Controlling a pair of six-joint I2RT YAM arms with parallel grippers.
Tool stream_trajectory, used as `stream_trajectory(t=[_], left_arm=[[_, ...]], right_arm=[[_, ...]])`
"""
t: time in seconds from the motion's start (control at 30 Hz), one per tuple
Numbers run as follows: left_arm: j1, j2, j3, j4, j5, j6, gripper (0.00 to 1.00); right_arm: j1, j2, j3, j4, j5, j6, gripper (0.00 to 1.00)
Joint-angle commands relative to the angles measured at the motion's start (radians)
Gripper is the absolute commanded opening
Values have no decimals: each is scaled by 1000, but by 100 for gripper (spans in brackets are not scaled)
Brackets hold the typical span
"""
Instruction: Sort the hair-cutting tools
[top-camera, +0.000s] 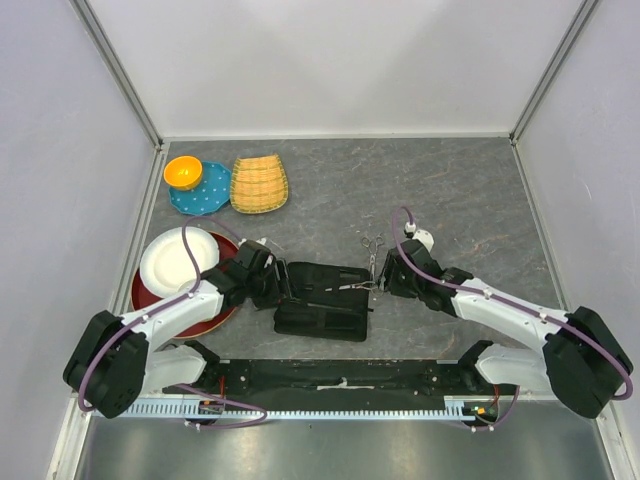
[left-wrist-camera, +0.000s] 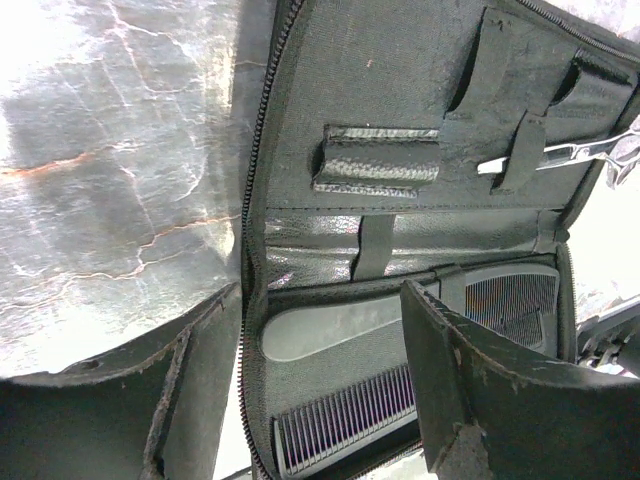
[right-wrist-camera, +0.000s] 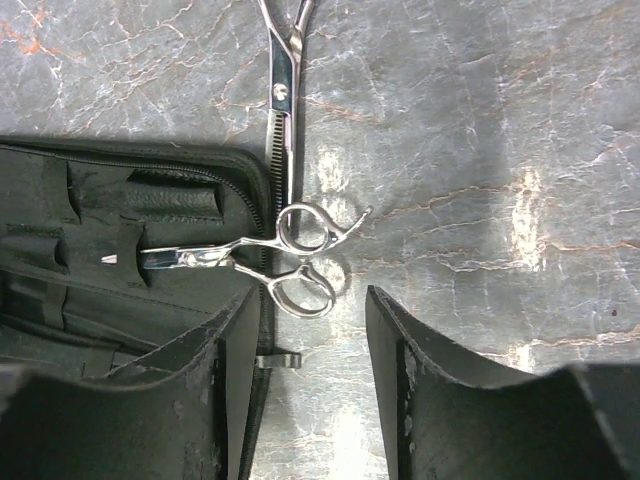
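The black zip case (top-camera: 318, 298) lies open at the table's middle. One silver scissors (right-wrist-camera: 285, 255) is tucked under a strap inside it, its ring handles sticking out over the right edge; it also shows in the left wrist view (left-wrist-camera: 570, 153). A second silver scissors (right-wrist-camera: 283, 90) lies on the table just beyond (top-camera: 373, 247). A comb (left-wrist-camera: 345, 420) sits in the case's lower pocket. My left gripper (left-wrist-camera: 320, 400) is open and empty over the case's left end, above the comb. My right gripper (right-wrist-camera: 310, 370) is open and empty, just short of the ring handles.
At the back left are an orange bowl (top-camera: 183, 172) on a blue plate (top-camera: 205, 195) and a woven basket (top-camera: 259, 184). A white plate (top-camera: 170, 262) rests on a red plate (top-camera: 150, 297) beside my left arm. The zip pull (right-wrist-camera: 278, 360) lies by my right gripper's left finger.
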Motion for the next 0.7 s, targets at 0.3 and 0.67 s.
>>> stream_trajectory(t=[0.3, 0.67], left_arm=[[-10, -19, -19, 52, 68, 6, 69], [-10, -9, -16, 52, 63, 10, 69]], right_arm=[[-3, 106, 80, -42, -32, 13, 38], [-3, 171, 74, -23, -51, 12, 31]])
